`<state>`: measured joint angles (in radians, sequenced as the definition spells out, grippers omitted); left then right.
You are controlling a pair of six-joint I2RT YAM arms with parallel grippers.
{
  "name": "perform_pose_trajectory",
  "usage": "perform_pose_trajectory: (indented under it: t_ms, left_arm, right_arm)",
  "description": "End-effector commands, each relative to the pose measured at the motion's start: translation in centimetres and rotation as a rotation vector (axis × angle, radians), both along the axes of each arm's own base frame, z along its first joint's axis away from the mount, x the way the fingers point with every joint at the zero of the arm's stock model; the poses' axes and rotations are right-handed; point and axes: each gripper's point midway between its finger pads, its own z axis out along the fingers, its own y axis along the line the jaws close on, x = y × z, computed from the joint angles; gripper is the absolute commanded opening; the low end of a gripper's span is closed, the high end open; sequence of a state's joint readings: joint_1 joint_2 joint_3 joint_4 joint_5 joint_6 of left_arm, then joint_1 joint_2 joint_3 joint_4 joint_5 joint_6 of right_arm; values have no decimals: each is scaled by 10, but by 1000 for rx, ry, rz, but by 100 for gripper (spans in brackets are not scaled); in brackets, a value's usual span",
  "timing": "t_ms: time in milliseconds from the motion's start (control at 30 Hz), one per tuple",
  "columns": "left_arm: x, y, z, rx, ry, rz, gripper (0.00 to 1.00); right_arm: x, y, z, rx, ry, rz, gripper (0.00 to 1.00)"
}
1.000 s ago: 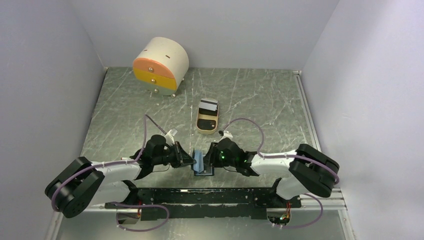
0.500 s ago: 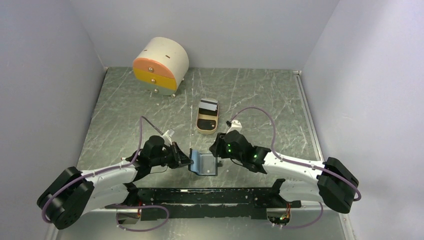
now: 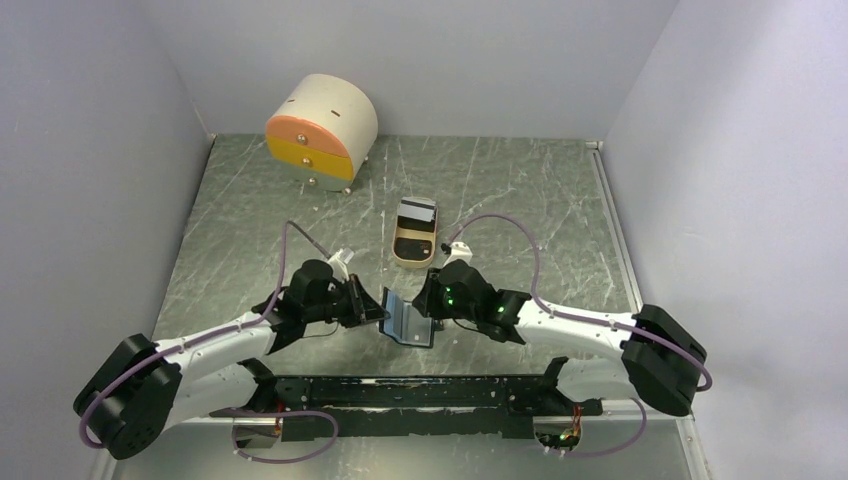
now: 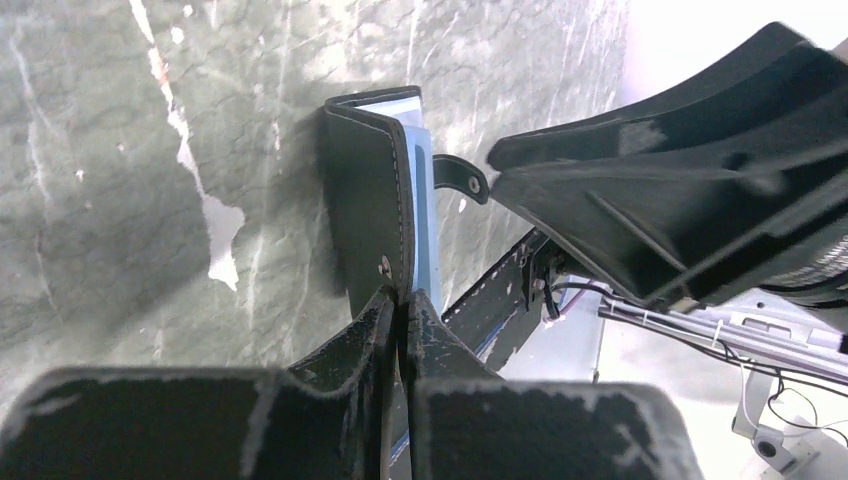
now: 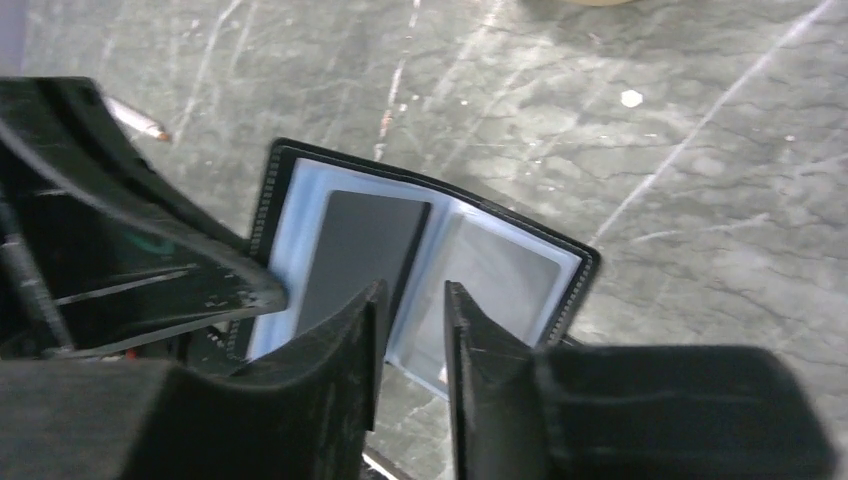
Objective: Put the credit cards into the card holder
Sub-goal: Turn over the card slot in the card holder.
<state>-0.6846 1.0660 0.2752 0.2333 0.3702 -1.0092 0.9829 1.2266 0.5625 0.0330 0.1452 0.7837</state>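
Pinching card holder (image 4: 365,210) shut, left gripper (image 4: 400,298) shifted it slightly outward | right gripper (image 5: 412,295) narrowly parted, empty, closer

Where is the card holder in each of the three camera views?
Top external: card holder low centre.
Left wrist: card holder centre, black cover showing.
Right wrist: card holder centre, open, blue inside showing.
Shared landmark: left tool pinching its edge.

Left gripper (image 4: 400,303) pinches card holder (image 4: 365,210) edge — black cover outward (blue lining, snap tab (image 4: 455,178) peeking behind).
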Motion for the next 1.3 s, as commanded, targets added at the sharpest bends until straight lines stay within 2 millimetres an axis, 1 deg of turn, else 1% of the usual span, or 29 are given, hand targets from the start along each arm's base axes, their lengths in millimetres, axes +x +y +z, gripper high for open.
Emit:
perform_pose_trajectory:
  t_ms: [0,100,167,267,400,533,633,767,900,967,1100,1200,1267]
  left_arm:
    - [7,-3,15,41,-46,-20,9]
    - [7,-3,14,62,-46,-28,9]
    - [5,-6,14,53,-40,-40,9]
    - [1,-16,16,13,-34,-80,9]
    - [-3,-33,22,-52,-37,-140,9]
    - [-3,-42,24,-89,-44,-173,9]
    - [-3,-41,16,-65,-25,-164,9]
    - [-1,-37,8,-30,-17,-148,9]
    - [0,-36,1,-6,-9,-144,9]
    - [0,-36,-2,0,-6,-146,9]
    - [2,-38,-5,4,1,-150,9]
    - [1,-39,-6,2,6,-154,9]
    - [2,-39,-6,-2,9,-151,9]
  right_arm:
    - [3,-20,-27,-108,17,-66,27]
    - [-2,-20,-44,-119,46,-51,24]
    - [-5,-16,-54,-109,70,-38,23]
    - [-8,-14,-67,-116,96,-33,22]
    - [-12,-13,-80,-117,124,-24,21]
    - [-17,-14,-86,-106,143,-27,21]
    - [-16,-18,-84,-108,134,-38,21]
    - [-13,-23,-76,-109,113,-62,23]
    - [-9,-27,-64,-107,91,-85,30]
    - [-8,-29,-54,-98,76,-95,35]
    - [-2,-35,-25,-60,25,-125,42]
    - [-2,-33,-5,-9,-7,-119,44]
    - [-2,-30,5,19,-21,-109,45]
